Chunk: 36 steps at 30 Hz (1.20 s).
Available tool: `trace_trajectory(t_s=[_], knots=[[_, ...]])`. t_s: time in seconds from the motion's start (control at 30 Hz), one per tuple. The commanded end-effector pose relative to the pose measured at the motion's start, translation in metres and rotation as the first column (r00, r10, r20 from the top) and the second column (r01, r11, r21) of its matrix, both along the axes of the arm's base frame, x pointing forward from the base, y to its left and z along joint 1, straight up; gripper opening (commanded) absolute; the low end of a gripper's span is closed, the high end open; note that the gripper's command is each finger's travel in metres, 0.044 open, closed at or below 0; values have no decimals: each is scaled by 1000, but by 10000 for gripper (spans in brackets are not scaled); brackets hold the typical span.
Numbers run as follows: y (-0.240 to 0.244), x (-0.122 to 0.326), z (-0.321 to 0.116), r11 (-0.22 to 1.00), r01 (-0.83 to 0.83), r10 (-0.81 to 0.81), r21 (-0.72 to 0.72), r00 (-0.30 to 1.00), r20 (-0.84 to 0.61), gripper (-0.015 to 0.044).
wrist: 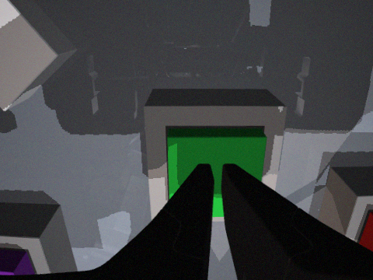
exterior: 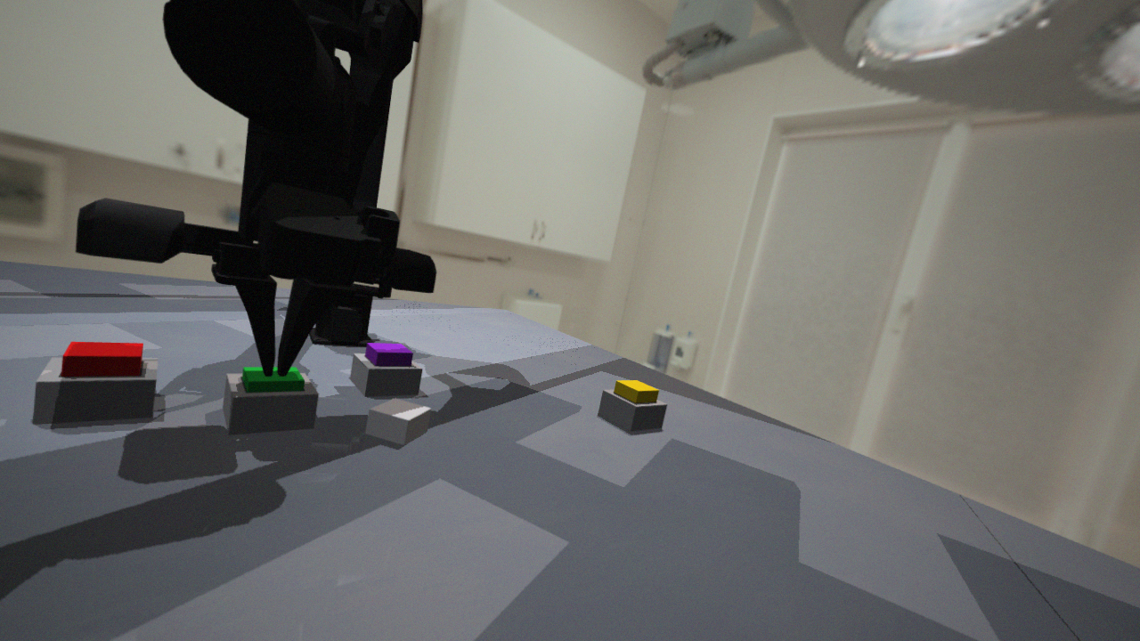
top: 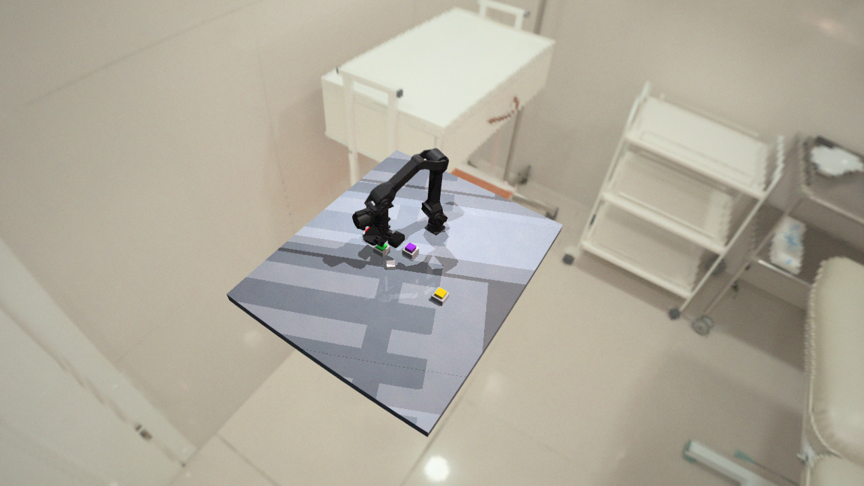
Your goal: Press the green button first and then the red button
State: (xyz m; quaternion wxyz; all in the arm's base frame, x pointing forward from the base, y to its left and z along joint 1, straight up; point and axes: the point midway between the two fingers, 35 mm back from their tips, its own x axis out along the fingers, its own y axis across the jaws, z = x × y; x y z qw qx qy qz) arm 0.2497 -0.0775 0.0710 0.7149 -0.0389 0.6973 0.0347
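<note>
- My gripper (exterior: 277, 368) points straight down with its two fingers pinched together, a thin slit left between them and nothing held
- In the exterior view the fingertips (exterior: 267, 362) touch the top of the green button (exterior: 273, 379); its cap sits low in the grey housing, lower than the red cap does in its own
- On the wrist view I see the green button (wrist: 216, 158) dead ahead at 12 o'clock, fingers meeting over the near half of the cap
- Red button (exterior: 101, 358) stands at 9 o'clock from the green one in the exterior view, apart from it, cap raised; on the wrist view only a sliver of red (wrist: 366, 230) shows at the right edge, around 4 o'clock
- Purple button (exterior: 388, 353) sits at about 2 o'clock from the green one in the exterior view, near but not touching
- A pale block (exterior: 396, 419) lies on the table (exterior: 446, 549) at about 4 o'clock from the green button, just beside its housing, turned at an angle; I cannot tell whether they touch
- Yellow button (exterior: 636, 391) is well apart, out at 3 o'clock
- From the top view the arm (top: 403, 181) arches over from its base and drops onto the green button (top: 380, 247), with purple (top: 410, 248) at 3 o'clock of it and yellow (top: 440, 293) further off at 4 o'clock
</note>
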Motion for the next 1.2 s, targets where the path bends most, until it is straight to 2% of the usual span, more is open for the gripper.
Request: trace_trajectory(t_s=[0.0, 0.23, 0.4, 0.47, 0.6, 0.83, 1.0, 1.17], knots=[[0, -1, 21, 1000, -3, 3, -1, 1000, -3, 20], [0, -2, 33, 1000, -5, 5, -1, 1000, -6, 20], [0, -2, 85, 1000, -5, 5, -1, 1000, -6, 20], [0, -3, 93, 1000, -5, 5, -1, 1000, -6, 20], [-2, -3, 93, 1000, -5, 5, -2, 1000, -6, 20], [-79, -27, 93, 1000, -5, 5, -8, 1000, -8, 20], [-87, -31, 91, 1000, -5, 5, -9, 1000, -9, 20], [-88, -30, 40, 1000, -5, 5, -9, 1000, -9, 20]])
